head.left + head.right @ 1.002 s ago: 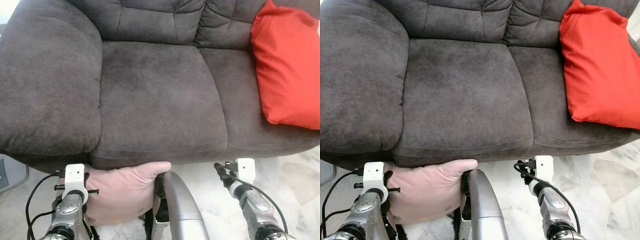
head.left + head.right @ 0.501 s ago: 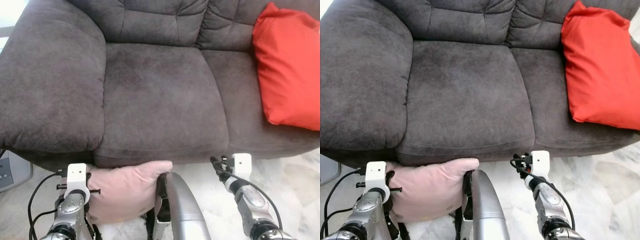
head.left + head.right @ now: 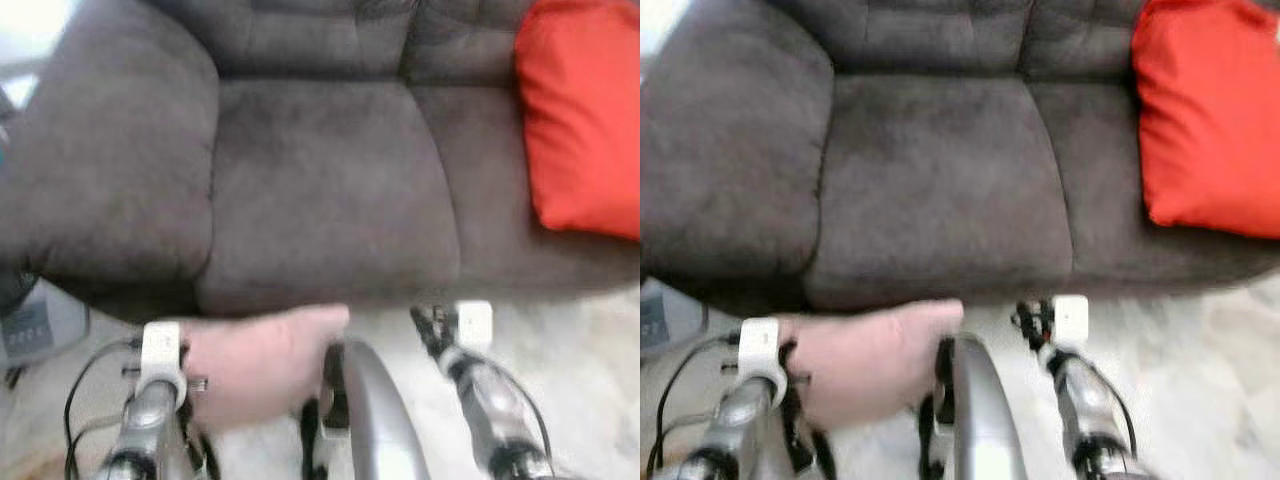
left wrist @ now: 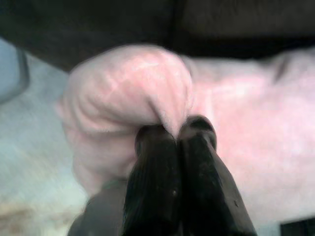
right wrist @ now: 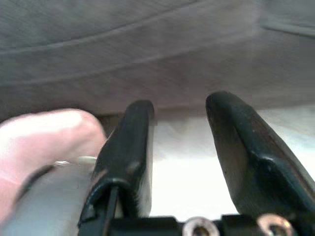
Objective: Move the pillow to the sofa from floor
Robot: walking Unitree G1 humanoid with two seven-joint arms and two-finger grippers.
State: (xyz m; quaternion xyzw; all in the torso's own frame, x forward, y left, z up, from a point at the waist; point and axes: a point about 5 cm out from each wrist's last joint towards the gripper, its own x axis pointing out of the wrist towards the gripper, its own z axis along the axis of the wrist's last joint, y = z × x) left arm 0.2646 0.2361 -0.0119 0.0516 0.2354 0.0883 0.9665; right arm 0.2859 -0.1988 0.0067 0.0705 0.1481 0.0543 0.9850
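A pale pink pillow (image 3: 255, 360) hangs low in front of the sofa's seat edge, between my two arms. In the left wrist view my left gripper (image 4: 177, 132) is shut on a bunched corner of the pillow (image 4: 128, 88). My right gripper (image 5: 179, 105) stands open with nothing between its fingers, just in front of the sofa's front face and beside the pillow's tip (image 5: 44, 128). The dark grey sofa (image 3: 330, 180) has a wide bare seat cushion straight ahead. The eye views are blurred.
A red pillow (image 3: 580, 120) leans on the sofa's right seat. The sofa's thick left armrest (image 3: 110, 170) bulges out on the left. A grey device (image 3: 35, 325) stands on the floor at far left. Pale marbled floor (image 3: 590, 370) lies below the sofa.
The whole view has shifted a little and turned blurry, so the camera has moved. The pillow stays in my left gripper. My right gripper has drifted slightly inward towards the pillow.
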